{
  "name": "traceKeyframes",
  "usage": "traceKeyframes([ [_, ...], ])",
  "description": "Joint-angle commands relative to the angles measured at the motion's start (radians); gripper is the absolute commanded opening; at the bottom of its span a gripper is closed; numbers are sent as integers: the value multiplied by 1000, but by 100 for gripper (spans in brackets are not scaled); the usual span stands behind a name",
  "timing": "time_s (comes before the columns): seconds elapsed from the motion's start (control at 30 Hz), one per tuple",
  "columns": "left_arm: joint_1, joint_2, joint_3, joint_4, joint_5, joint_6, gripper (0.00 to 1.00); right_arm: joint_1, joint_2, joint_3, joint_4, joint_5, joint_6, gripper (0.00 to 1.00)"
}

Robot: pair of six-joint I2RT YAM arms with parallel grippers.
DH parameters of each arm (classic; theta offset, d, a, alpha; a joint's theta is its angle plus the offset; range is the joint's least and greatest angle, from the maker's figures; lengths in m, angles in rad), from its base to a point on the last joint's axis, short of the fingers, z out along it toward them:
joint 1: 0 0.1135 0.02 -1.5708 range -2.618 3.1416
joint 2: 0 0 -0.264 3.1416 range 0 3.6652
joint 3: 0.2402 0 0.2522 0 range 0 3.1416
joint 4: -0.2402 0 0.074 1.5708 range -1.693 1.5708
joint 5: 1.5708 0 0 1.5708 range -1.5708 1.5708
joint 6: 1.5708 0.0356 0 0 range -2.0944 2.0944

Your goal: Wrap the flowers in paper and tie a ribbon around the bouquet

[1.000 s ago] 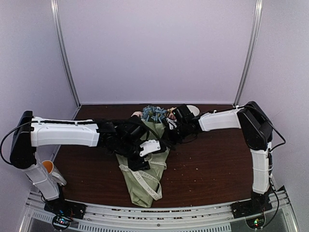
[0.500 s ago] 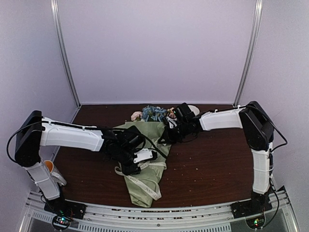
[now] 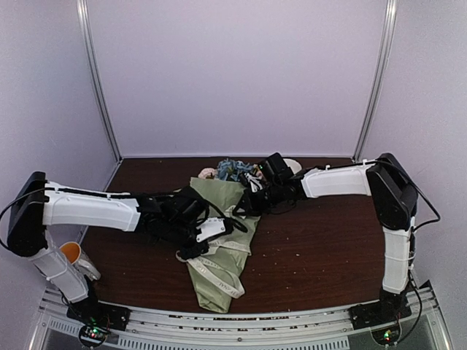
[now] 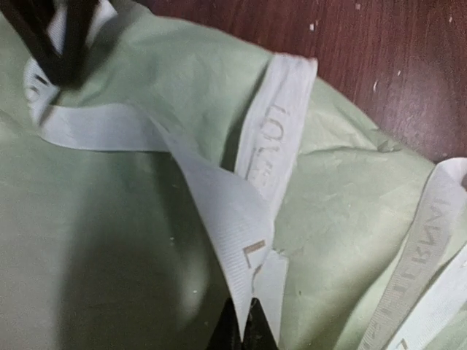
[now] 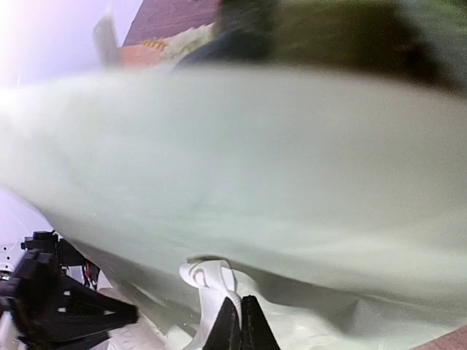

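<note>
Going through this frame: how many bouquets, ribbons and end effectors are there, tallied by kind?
bouquet: 1
ribbon: 1
end effectors: 2 (left end effector, right end effector)
Total: 4

The paper [image 4: 343, 219] looks thin, matt and lightly creased. The ribbon [image 4: 228, 211] is woven cloth with fine ribs, also matt. The table [image 4: 394, 65], upper right, is dark wood, smooth with a soft shine.
</note>
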Motion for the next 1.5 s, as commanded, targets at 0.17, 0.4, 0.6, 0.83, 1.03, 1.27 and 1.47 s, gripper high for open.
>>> traceKeyframes([
  [0.17,27,-250,-111,258,100,11,0,56,43,10,-9,-51,-73,0],
  [0.4,76,-262,-119,329,142,-17,0,89,64,-2,-90,-258,-234,0],
  [0.6,101,-221,-108,351,141,-42,0,106,9,-32,-248,-330,-426,12],
  [0.83,108,-205,-114,357,151,-53,0,72,-53,-31,-356,-252,-480,30],
  [1.03,124,-209,-126,362,163,-55,0,35,-96,-29,-398,-135,-482,39],
  [1.27,141,-188,-127,384,178,-72,0,30,-174,-113,-255,-93,-389,45],
  [1.47,145,-180,-136,405,178,-85,0,28,-155,-70,-278,-10,-366,43],
])
